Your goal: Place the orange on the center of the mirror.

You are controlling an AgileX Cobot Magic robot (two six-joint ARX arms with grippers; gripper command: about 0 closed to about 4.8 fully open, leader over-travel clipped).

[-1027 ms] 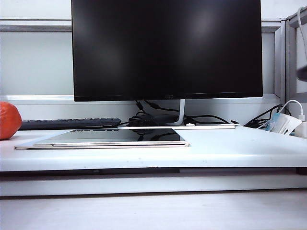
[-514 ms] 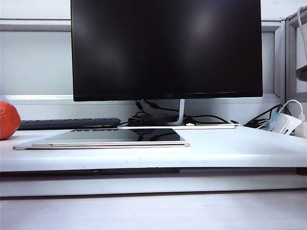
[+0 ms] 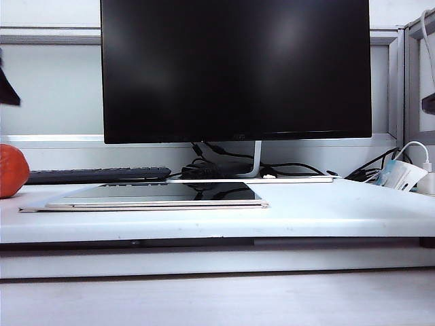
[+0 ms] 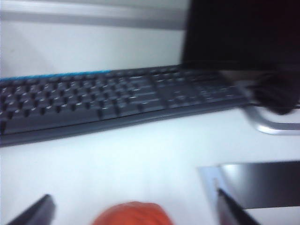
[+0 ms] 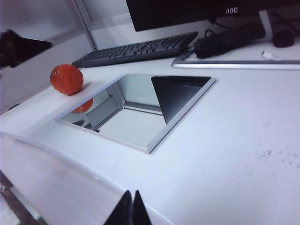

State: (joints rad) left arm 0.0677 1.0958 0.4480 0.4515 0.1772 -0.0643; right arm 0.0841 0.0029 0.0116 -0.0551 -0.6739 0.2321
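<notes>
The orange (image 3: 12, 171) rests on the white desk at the far left, clear of the mirror (image 3: 160, 195), which lies flat in front of the monitor. My left gripper (image 4: 133, 194) hovers over the orange (image 4: 131, 214) with its jaws wide open, one black finger (image 4: 35, 213) on each side and not touching it. A corner of the mirror (image 4: 262, 185) lies beside it. My right gripper (image 5: 131, 206) is shut and empty, well back from the mirror (image 5: 140, 108) and the orange (image 5: 67, 79).
A black keyboard (image 3: 98, 175) lies behind the orange and the mirror. A big black monitor (image 3: 236, 68) stands on its stand behind them, with cables (image 3: 217, 166) at its foot. A white plug and tag (image 3: 404, 175) sit far right.
A dark part of the left arm has come into the exterior view at the upper left edge, above the orange. The orange and the mirror have not moved.
</notes>
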